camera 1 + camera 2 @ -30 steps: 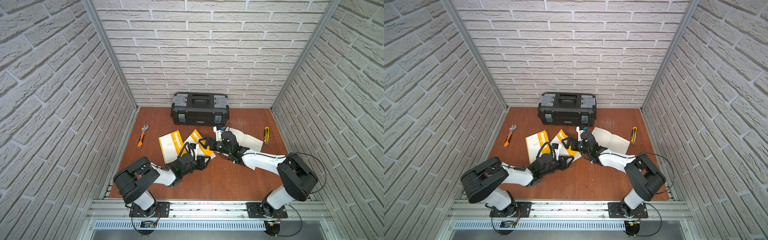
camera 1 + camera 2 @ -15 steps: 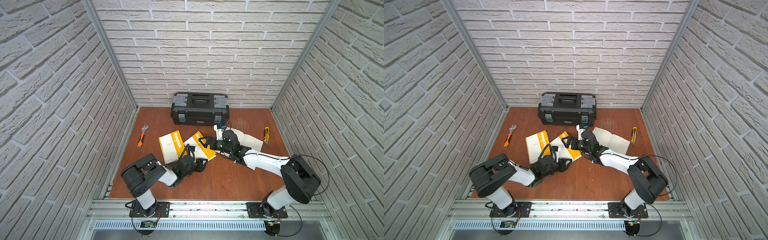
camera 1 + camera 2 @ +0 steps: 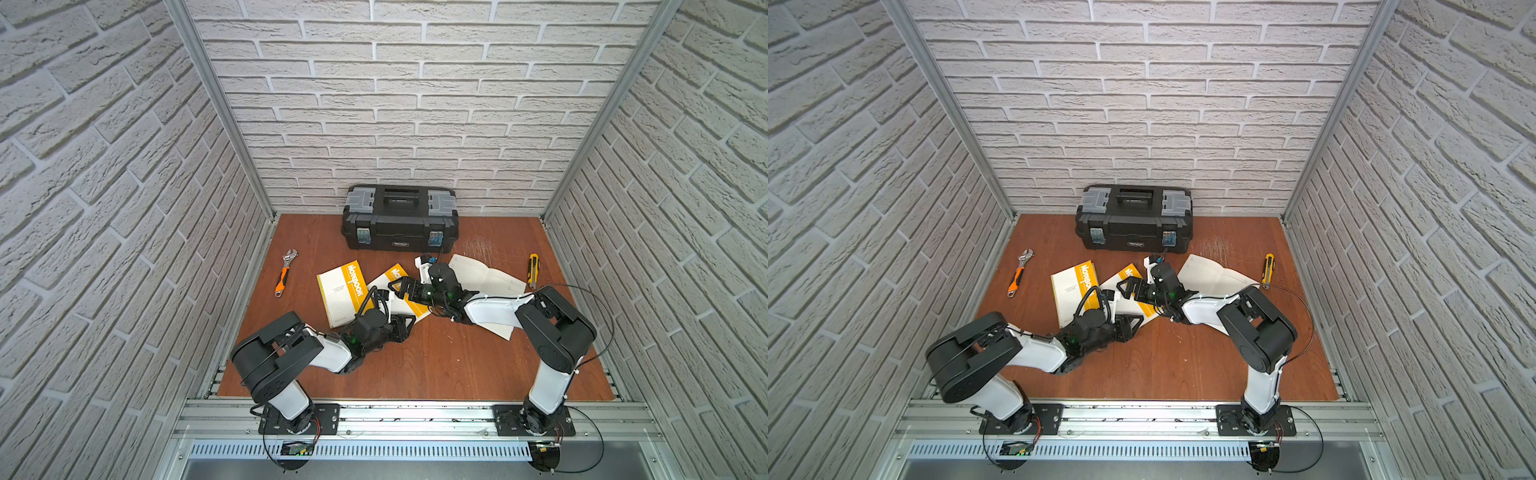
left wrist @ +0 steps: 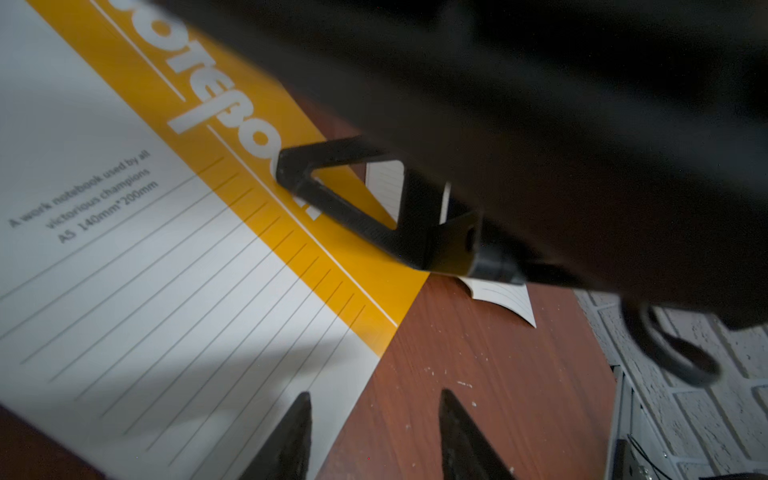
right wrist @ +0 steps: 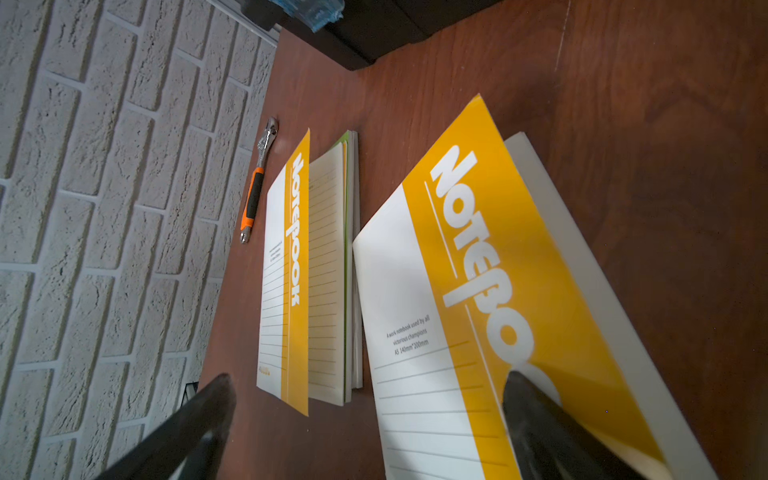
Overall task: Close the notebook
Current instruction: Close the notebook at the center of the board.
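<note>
Showing its yellow-and-white cover, the notebook [image 5: 436, 311] lies face-up, cream pages beneath.

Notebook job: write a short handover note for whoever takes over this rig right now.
Left gripper: open, empty, at a corner of the middle notebook.
Right gripper: open, empty, one finger over that notebook's yellow cover.
Done: the middle notebook lies cover-up and looks closed; I cannot tell if the cover is fully flat.
Left: the open notebook lies pages-up, partly under the right arm. The notebook by the wrench has its cover ajar.
</note>
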Robot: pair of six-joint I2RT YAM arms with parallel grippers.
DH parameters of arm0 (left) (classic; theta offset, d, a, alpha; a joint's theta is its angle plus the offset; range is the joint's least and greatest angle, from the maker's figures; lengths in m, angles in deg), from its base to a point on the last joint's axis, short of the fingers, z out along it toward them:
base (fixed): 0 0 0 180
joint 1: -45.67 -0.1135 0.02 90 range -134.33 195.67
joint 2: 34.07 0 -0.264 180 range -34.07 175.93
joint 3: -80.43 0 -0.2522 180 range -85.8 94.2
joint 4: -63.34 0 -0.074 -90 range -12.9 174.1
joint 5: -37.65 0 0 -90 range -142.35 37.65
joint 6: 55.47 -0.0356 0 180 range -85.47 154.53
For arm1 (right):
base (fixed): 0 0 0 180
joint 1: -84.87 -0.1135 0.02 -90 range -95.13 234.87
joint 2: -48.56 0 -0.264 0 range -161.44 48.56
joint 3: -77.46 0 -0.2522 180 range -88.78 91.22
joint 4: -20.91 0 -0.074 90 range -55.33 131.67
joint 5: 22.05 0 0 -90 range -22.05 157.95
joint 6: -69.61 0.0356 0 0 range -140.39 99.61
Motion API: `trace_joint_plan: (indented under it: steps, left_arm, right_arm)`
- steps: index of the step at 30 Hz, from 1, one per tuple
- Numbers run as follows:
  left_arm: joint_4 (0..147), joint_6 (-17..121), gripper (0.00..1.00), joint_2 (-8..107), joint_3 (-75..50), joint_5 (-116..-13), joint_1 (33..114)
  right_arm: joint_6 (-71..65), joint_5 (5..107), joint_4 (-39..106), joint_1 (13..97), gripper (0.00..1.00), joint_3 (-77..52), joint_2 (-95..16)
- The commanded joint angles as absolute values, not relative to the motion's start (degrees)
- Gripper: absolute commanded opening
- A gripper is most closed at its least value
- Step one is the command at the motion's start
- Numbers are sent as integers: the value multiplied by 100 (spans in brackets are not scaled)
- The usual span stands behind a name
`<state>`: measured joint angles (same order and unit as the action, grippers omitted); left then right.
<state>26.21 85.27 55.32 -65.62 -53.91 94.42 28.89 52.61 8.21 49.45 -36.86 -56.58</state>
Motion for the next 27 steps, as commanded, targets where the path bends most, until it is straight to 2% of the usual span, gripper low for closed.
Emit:
trace_joint_plan:
  steps: [1,8,15,21,27]
  left_arm:
    - [2983,8414,49,5154,-6457,-5325,9399]
    - [4617,8958,49,4440,-6254,-5101,9390]
    - [4941,10061,50,3928,-6673,-4842,9218]
    - [3984,11107,49,4379,-7060,-5269,8745]
    - [3017,11352,46,5022,-7157,-5294,8707]
  right_arm:
    - [2887,5296,454,4919,100,-3751,-5737]
    - [2937,5274,313,4919,100,-3863,-5868]
    - [2957,5254,230,4935,100,-3951,-5911]
    - [3082,5196,6,4943,100,-4059,-5993]
    - [3077,5195,-6,4945,100,-4130,-5935]
